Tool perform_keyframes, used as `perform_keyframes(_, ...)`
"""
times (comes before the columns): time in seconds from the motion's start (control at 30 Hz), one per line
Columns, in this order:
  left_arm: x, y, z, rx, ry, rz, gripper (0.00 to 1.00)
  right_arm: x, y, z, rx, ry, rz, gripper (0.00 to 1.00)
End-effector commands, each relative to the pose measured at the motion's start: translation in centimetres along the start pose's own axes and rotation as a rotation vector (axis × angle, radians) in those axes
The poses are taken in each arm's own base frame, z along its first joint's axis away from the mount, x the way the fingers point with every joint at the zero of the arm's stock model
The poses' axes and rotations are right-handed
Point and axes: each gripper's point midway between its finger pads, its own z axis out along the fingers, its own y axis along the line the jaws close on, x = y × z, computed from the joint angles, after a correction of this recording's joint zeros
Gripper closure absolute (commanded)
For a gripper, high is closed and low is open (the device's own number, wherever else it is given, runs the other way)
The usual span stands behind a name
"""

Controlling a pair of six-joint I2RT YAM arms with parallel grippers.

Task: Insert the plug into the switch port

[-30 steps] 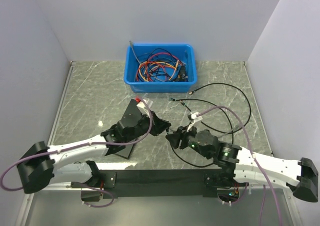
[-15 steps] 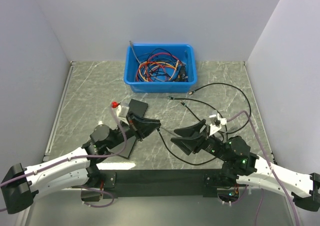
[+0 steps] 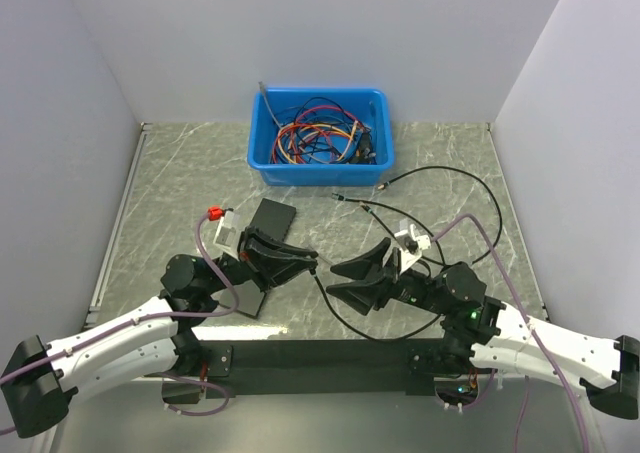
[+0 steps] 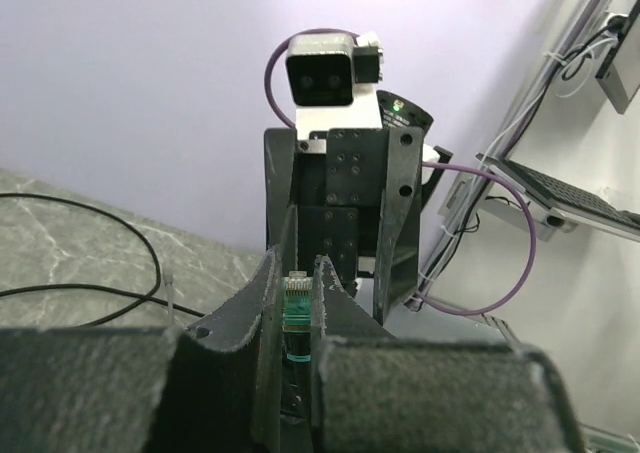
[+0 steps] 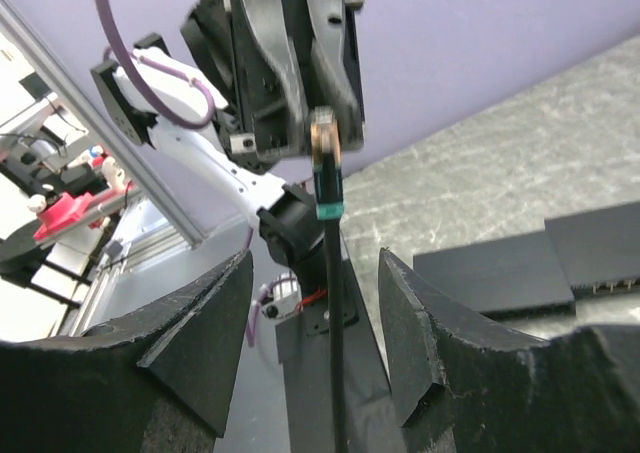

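Likely handover: left gripper (image 4: 297, 283) clenches green-collared plug (image 4: 296, 315); right gripper (image 5: 312, 268) released, astride thin black cable (image 5: 336, 373). Next: aim at black switch box (image 3: 275, 216).

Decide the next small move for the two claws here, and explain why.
Probably close the right claw on the black cable just behind the Ethernet plug. The left claw is shut on the plug, and the open right claw straddles its cable, which suggests a regrasp before insertion.
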Motion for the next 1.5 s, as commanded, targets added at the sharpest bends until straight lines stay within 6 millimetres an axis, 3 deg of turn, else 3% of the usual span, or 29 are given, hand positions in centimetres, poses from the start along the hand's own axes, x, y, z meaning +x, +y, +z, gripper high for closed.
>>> perform_keyframes(0.0, -1.6, -2.2, 0.3, 0.103, -0.037, 0.021, 0.99, -3.8, 1.5, 0.5, -0.040, -0.100, -0.048, 0.40)
perform_keyframes(0.87, -1.5, -2.4, 0.7, 0.139, -0.046, -0.002, 0.99, -3.7, 1.5, 3.1, -0.075, -0.064, -0.035, 0.57)
perform_keyframes(1.17, -1.4, -2.3, 0.4, 0.127, -0.057, -0.001, 0.99, -3.3, 1.7, 3.6, -0.090, -0.045, -0.028, 0.71)
perform_keyframes(1.47, -1.2, -1.9, 0.3, 0.113, -0.063, -0.009, 0.99, -2.9, 1.4, 3.6, -0.085, -0.041, -0.022, 0.96)
